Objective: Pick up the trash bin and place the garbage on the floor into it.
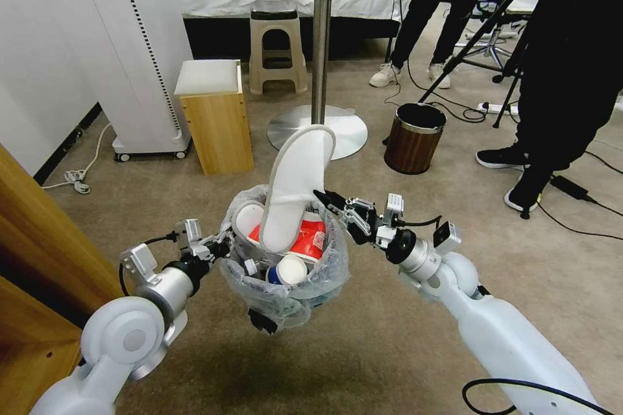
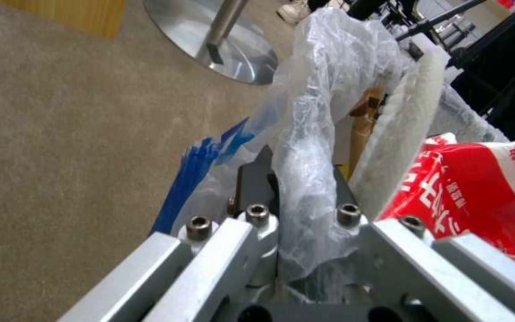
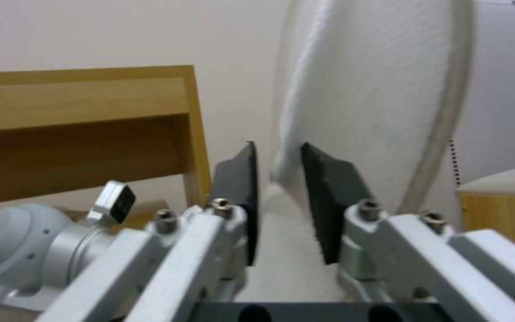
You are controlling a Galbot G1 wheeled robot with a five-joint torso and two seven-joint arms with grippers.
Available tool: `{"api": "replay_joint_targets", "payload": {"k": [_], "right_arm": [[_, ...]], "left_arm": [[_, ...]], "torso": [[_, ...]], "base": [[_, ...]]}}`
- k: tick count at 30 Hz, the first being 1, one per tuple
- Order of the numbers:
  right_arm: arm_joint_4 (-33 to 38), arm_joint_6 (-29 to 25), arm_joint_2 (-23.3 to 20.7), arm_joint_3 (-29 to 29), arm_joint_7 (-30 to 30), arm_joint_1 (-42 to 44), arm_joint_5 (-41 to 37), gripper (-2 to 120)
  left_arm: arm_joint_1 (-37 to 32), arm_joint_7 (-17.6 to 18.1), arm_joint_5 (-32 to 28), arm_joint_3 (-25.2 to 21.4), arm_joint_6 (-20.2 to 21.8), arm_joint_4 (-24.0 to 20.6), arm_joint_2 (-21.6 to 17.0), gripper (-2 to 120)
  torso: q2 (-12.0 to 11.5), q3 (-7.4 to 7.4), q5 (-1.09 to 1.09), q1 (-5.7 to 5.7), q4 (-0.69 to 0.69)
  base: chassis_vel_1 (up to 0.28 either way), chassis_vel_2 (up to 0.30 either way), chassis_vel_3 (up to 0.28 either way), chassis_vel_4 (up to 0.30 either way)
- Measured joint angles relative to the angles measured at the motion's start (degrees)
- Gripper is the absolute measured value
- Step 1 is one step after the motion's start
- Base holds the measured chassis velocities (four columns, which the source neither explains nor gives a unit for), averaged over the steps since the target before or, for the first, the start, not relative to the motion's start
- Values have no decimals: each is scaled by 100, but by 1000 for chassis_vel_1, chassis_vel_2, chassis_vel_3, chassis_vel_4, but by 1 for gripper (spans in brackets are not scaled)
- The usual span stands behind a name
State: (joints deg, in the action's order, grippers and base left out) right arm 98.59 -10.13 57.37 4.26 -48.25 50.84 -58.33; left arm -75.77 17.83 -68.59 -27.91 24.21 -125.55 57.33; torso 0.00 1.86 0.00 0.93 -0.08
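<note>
The head view looks down on the bag-lined dark round trash bin [image 1: 285,285] from above. Only the left wrist view sits close against that bin, both wrist views sharing with it the upright white flat slipper [image 1: 295,188] [image 2: 398,147] [image 3: 377,89].

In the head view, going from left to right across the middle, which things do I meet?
Left gripper → small plastic-lined trash bin → tall white flat slipper → right gripper → brown wood-grain cylindrical bin.
</note>
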Motion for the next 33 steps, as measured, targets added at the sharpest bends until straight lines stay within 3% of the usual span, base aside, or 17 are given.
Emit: {"api": "replay_joint_targets", "payload": {"k": [9, 12, 14, 15, 20, 33], "right_arm": [[7, 37, -33, 37, -159, 25, -9, 53], [20, 37, -34, 48, -161, 5, -16, 68], [21, 37, -34, 50, -161, -1, -18, 70], [22, 34, -34, 55, -159, -12, -22, 78], [22, 33, -34, 73, -156, -16, -22, 97], [5, 33, -35, 130, -172, 41, 9, 100]], "left_arm": [[-5, -21, 56, -10, -14, 12, 1, 3], [-18, -36, 88, -10, -21, 16, -2, 3], [-19, -37, 90, -11, -22, 16, -3, 3], [-27, -43, 94, -11, -24, 16, -3, 3], [-30, -50, 97, -19, -32, 16, -17, 3], [-14, -77, 96, -18, -40, 35, -24, 3]], "torso": [[0, 0, 0, 0, 0], [0, 0, 0, 0, 0], [0, 0, 0, 0, 0], [0, 0, 0, 0, 0], [0, 0, 0, 0, 0], [0, 0, 0, 0, 0]], "base": [[0, 0, 0, 0], [0, 0, 0, 0], [0, 0, 0, 0], [0, 0, 0, 0], [0, 0, 0, 0], [0, 0, 0, 0]]}}
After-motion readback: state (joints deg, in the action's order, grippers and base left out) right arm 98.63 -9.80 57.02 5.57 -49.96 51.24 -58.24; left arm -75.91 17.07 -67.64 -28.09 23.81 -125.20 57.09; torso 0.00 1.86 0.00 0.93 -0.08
